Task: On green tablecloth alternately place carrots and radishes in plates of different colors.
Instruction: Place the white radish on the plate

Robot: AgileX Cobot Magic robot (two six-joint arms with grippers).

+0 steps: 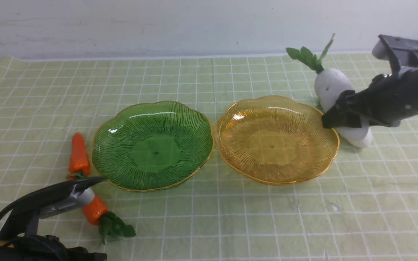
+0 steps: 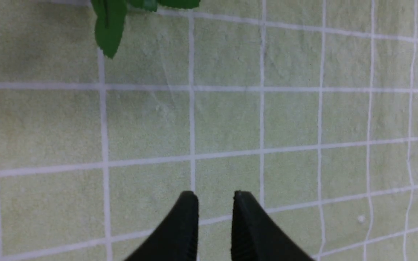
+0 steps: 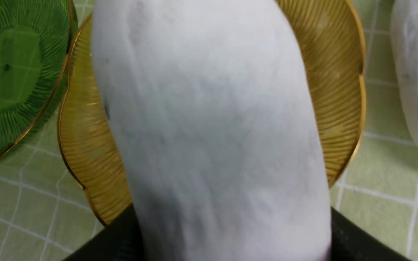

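Two carrots [image 1: 78, 154] [image 1: 94, 210], two plates [image 1: 152, 145] [image 1: 276, 139], two radishes [image 3: 212, 127] [image 3: 416, 72]

No text, label, brand, number or sign can be read in any of the three views.
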